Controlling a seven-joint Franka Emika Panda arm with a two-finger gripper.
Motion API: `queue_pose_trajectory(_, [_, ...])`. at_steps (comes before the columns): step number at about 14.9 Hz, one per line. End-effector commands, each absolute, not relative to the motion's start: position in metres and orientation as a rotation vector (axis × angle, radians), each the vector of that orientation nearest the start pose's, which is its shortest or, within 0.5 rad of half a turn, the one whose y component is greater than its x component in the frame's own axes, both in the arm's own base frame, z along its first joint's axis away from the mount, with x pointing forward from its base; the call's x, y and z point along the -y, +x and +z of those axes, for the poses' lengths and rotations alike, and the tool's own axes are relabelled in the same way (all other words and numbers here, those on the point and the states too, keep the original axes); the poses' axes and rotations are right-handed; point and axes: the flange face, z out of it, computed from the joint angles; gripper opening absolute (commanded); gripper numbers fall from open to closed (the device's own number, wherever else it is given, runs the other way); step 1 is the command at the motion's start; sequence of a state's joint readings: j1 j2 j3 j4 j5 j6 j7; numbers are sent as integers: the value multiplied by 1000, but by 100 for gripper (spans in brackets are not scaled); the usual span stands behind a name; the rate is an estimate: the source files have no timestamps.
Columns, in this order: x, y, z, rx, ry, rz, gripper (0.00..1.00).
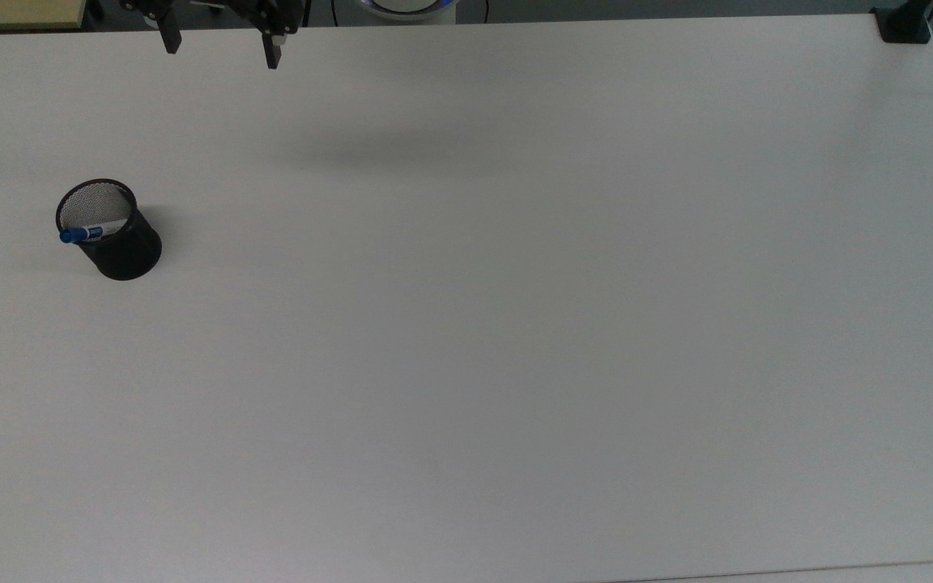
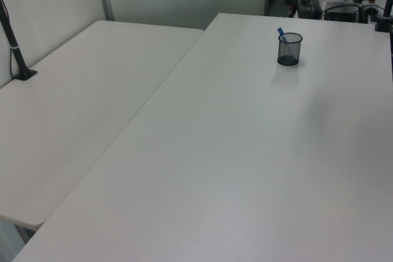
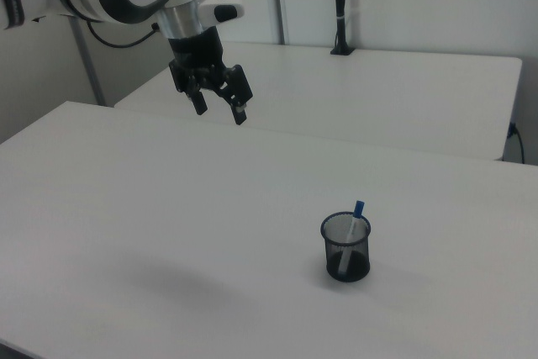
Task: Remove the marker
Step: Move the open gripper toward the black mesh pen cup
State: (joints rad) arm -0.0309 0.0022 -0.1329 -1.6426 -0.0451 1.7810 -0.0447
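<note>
Marker (image 3: pixel 354 226) first, since it's the closest thing to the camera in the right view: it's standing tilted inside a black mesh cup (image 3: pixel 345 248), white barrel down in the cup and the blue cap poking up over the rim, leaning toward the right view's right. The cup sits upright on the white bench (image 3: pixel 168 233), toward the right view's lower right, with bare benchtop all round it. In the top view the same cup (image 1: pixel 112 232) is over at the top view's left, and you can see the marker (image 1: pixel 82 234) lying against the rim on the top view's left side, blue cap (image 1: pixel 71 236) sticking just past the edge. In the left view the cup (image 2: pixel 289 49) is far back on the bench near the left view's upper right, with the blue tip (image 2: pixel 280 31) of the marker showing above the rim. Further back in the right view is the hand (image 3: pixel 218 109), hanging up in the air well apart from the cup, toward the right view's upper left. Its two fingers are spread wide apart and pointing down, with nothing between them. The top view catches it (image 1: pixel 219 50) at the top edge, both dark fingertips over the bench's far side, again wide apart. Behind all that there's a second white table (image 3: pixel 403 90) with a black post (image 3: pixel 340 6) clamped on it.
</note>
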Motion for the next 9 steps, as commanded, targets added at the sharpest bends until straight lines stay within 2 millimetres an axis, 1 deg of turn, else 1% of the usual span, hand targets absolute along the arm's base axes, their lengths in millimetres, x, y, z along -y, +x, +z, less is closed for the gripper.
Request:
queue_pose_trajectory(1, [108, 558, 607, -117, -3207, -210, 100])
queue_pose_trajectory(3, [122, 559, 602, 27, -3220, -193, 100])
queue_pose_trajectory(4, [134, 559, 596, 102, -3225, -173, 100])
queue_pose_trajectory(5, [147, 563, 586, 166, -3228, -146, 100])
queue_pose_trajectory(6, [159, 567, 571, 199, -3230, -106, 100])
queue_pose_trajectory(7, [170, 571, 564, 199, -3245, -102, 100])
queue_pose_trajectory(9, [185, 581, 553, 162, -3271, -166, 100])
